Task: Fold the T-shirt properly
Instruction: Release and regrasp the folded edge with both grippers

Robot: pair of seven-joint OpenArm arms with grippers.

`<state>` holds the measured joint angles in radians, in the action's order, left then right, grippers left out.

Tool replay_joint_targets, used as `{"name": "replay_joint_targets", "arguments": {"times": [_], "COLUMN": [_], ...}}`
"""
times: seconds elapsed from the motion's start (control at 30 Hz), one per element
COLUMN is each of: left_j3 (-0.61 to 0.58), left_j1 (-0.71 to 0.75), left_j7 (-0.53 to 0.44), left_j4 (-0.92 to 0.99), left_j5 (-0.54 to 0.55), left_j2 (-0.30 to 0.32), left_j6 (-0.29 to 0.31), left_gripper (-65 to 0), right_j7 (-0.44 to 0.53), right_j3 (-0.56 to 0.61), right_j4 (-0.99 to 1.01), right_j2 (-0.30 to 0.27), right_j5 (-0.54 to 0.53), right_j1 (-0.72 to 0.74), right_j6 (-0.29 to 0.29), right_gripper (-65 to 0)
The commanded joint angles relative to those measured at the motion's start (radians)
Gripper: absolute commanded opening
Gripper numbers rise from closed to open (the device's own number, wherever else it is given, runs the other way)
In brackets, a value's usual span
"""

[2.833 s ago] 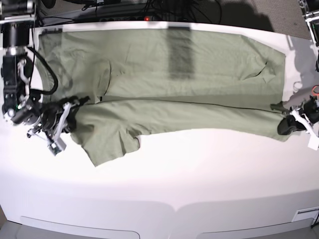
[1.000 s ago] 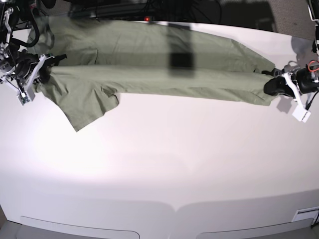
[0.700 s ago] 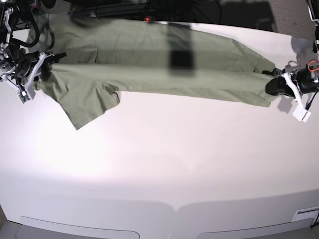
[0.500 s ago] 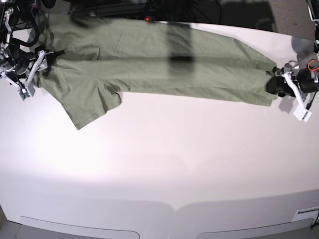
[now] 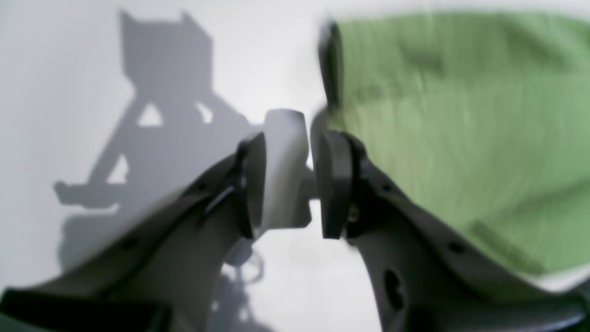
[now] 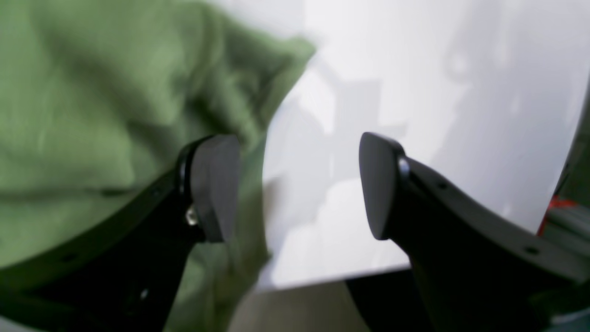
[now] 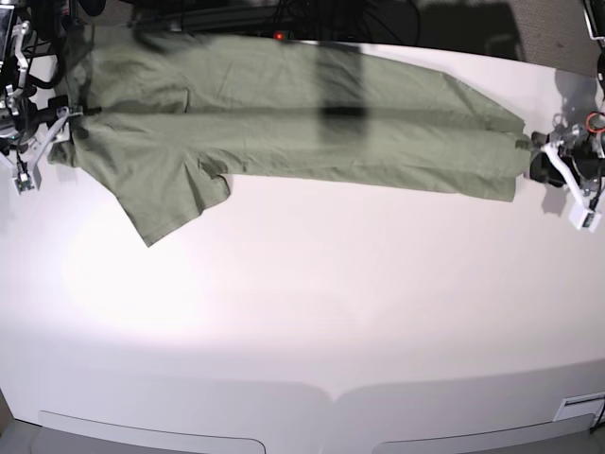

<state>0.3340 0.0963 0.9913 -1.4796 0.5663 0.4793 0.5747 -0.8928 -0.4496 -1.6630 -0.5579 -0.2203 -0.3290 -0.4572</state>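
— Where? T-shirt (image 7: 284,123) spread flat, folded lengthwise, along far edge of white table (image 7: 312,322).
— Grippers? Left gripper (image 7: 551,163) just beside shirt's hem end, jaws parted, empty. Right gripper (image 7: 43,132) at sleeve end, jaws wide, gripping nothing.

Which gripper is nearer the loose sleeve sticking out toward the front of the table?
The right gripper. It sits open at the T-shirt's end beside that sleeve. The left gripper, also open, is off the opposite end of the shirt, across the table.
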Motion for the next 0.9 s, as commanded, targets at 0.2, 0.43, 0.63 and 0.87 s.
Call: {"name": "replay_joint_targets", "arguments": {"times": [0.2, 0.43, 0.63, 0.87], "left_j3": [0.008, 0.006, 0.005, 0.005], "left_j1": [-0.124, -0.143, -0.054, 0.021], "left_j7": [-0.132, 0.041, 0.037, 0.020], "left_j4": [-0.020, -0.020, -0.020, -0.019], "left_j5": [-0.109, 0.075, 0.061, 0.032], "left_j2": [-0.010, -0.115, -0.220, -0.249], "left_j6": [-0.105, -0.091, -0.050, -0.047], "left_gripper": [-45.4, -45.4, -45.4, -45.4], "right_j7": [0.092, -0.016, -0.067, -0.047], "right_j3": [-0.008, -0.008, -0.008, -0.008], "right_j4": [-0.014, -0.014, -0.014, -0.014], "right_j2": [-0.012, 0.057, 0.159, 0.248], "right_j5": [-0.151, -0.278, -0.264, -0.174], "right_j1": [0.193, 0.258, 0.230, 0.141], "right_j6": [0.021, -0.019, -0.118, -0.120], "right_gripper": [-24.7, -24.7, -24.7, -24.8]}}
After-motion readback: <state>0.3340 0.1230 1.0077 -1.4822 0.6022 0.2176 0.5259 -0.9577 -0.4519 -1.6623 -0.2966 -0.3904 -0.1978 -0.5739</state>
